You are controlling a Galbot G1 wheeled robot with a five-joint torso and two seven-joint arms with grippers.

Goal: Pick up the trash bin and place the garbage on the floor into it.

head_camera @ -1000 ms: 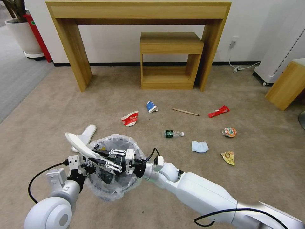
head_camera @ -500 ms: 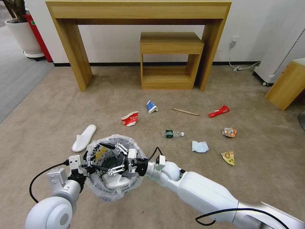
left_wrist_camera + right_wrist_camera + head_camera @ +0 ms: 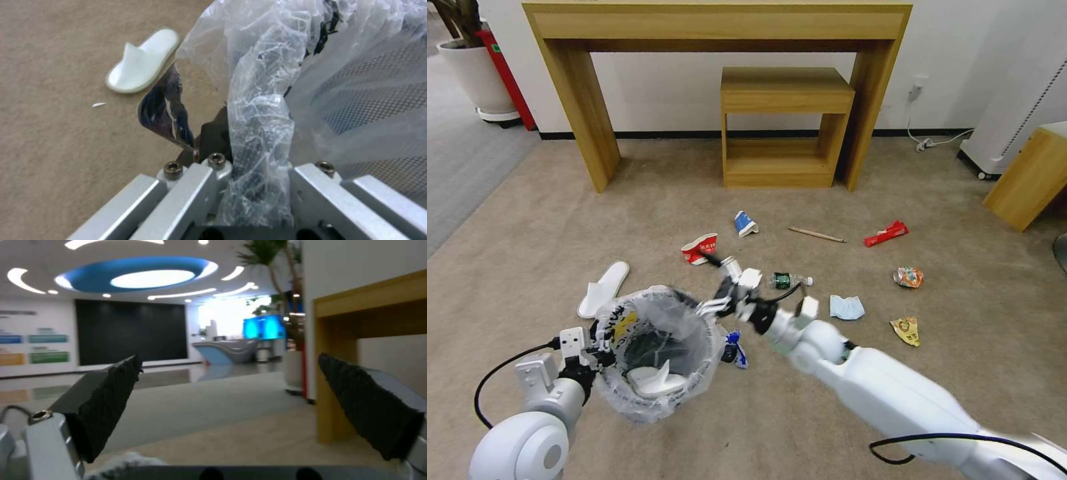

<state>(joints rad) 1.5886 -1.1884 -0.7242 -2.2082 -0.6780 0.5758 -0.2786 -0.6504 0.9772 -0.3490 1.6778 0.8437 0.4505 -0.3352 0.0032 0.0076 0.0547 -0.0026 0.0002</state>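
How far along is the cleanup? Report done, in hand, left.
Done: the trash bin is held by its rim in the left claw, with one white slipper inside. In hand: nothing; the right claw is open and empty. Left on the floor: second slipper, red cup, blue cup, bottle, stick, red wrapper, can, mask, yellow wrapper.

The left end effector [image 3: 602, 345] is in plain view at the crinkly bag of the trash bin [image 3: 657, 353], with its fingers clamped on the rim. Inside the trash bin, a white slipper [image 3: 654, 381] is partly covered by the bin wall. The right end effector [image 3: 710, 287] looks blurred.
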